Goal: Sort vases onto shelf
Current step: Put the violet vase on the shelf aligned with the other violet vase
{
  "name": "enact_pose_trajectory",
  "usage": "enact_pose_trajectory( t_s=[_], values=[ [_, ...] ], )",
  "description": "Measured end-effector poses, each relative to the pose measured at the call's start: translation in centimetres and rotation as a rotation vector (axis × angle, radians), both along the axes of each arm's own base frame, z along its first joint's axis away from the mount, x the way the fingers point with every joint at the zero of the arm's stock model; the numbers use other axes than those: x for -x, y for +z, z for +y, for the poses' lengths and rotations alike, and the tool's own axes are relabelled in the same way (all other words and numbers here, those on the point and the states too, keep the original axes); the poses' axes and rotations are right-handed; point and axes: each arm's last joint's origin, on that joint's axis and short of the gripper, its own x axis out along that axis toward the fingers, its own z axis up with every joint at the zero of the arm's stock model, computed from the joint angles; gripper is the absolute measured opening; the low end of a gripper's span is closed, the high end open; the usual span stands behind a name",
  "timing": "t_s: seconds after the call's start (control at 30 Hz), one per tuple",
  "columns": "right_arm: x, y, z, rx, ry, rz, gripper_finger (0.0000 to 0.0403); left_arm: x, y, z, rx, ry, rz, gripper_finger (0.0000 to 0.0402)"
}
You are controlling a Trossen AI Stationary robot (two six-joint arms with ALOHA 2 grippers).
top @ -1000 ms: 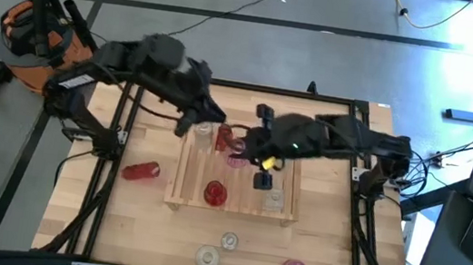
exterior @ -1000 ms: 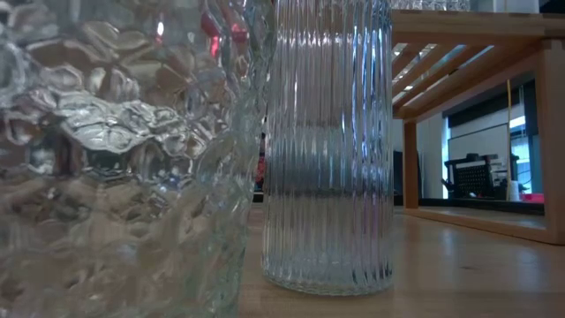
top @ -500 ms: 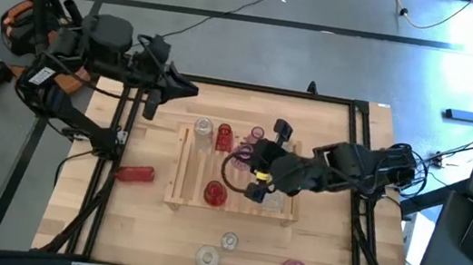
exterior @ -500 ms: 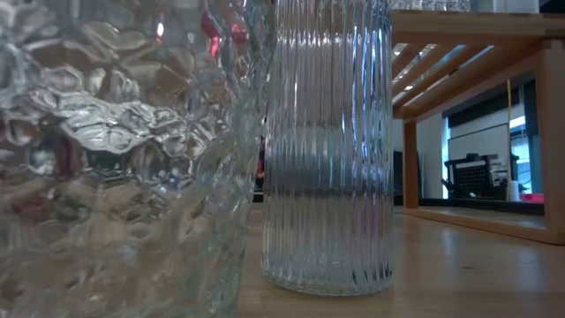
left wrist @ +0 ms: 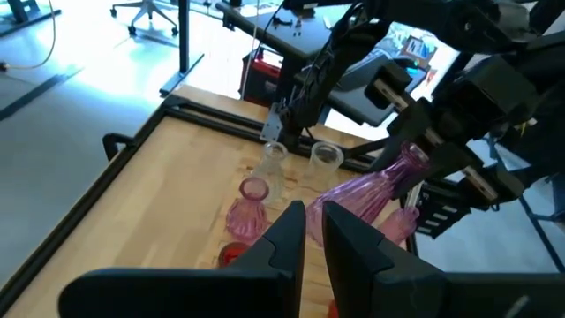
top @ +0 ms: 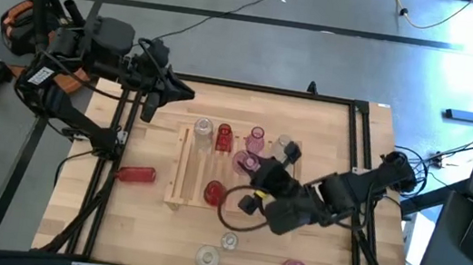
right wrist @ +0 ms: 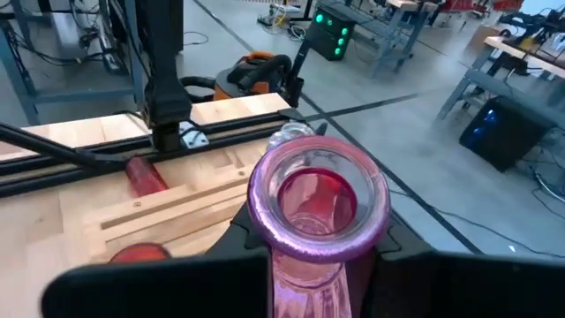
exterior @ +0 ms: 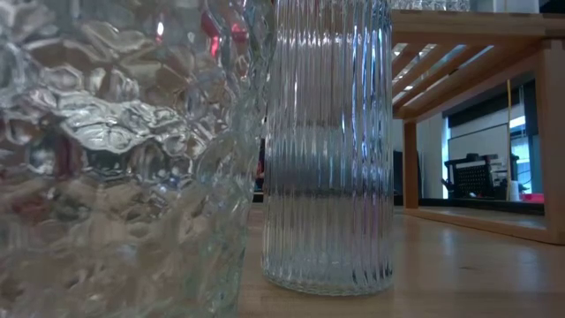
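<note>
Light: bright, even | glare — floor (top: pixel 464 71) upper right | blur — near glass (exterior: pixel 115 177) low view

No legible text, label, brand name, numeral or sign appears in any of the four views. The white tag on the left arm (top: pixel 40 76), seen from above, bears no readable characters. The green indicator lights (right wrist: pixel 328 21) on a piece of equipment in the room beyond the counter form no readable figure.
</note>
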Motion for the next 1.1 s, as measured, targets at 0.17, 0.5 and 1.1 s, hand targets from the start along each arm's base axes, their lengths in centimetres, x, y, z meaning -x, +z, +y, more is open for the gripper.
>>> enact_pose_trajectory(
  t_s=[0.17, 0.5, 1.1],
  values=[
    [0.0, -1.2, 1.5, 0.025, -0.011, 0.004, 0.0046, 0.0, 0.0, 0.0, -0.020, -0.009, 0.006, 0.0034],
    [-1.5, -4.8, 2.7, -0.055, -0.099, 0.015, 0.0046, -0.2, -0.1, 0.1, -0.023, 0.001, 0.012, 0.0034],
    [-1.6, -5.8, -0.5, -0.147, -0.235, 0.097, 0.0046, -0.2, -0.1, 0.0, -0.023, 0.001, 0.013, 0.0034]
  ],
)
